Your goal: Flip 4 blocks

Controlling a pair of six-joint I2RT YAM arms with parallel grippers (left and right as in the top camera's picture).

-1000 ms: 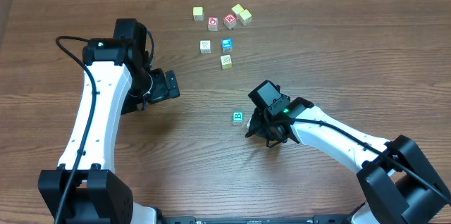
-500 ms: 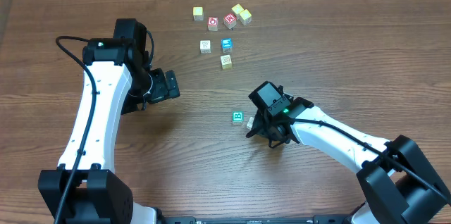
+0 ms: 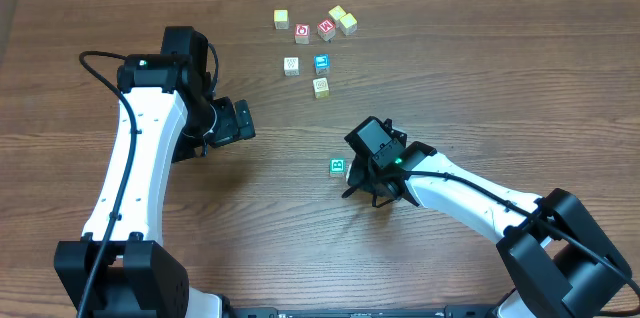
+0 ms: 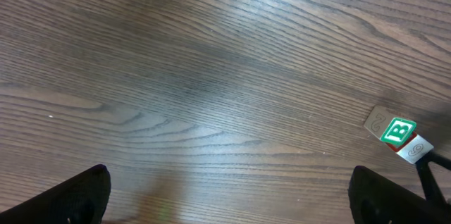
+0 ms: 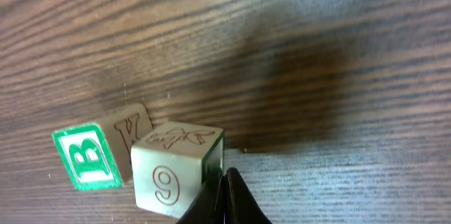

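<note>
Pressing its shut fingertips against the lower edge of a pale cream wooden cube marked 9 (image 5: 169, 178), the right gripper (image 5: 224, 182) holds nothing. Over the last second it has crept leftward, nudging that cube against the cream cube with the green letter B (image 5: 84, 157); a flip seems under way. Farther off, the left gripper (image 4: 229, 199) hangs wide open, empty and unmoved. A dotted cream cube (image 3: 291, 65) waits far up the brown wooden table (image 3: 480, 78).

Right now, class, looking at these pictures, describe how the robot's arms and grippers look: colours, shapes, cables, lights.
The left arm and right arm have white rounded links with black joints and bases. A black cable runs along each. The right arm carries a green light. The left gripper and right gripper are black.
</note>
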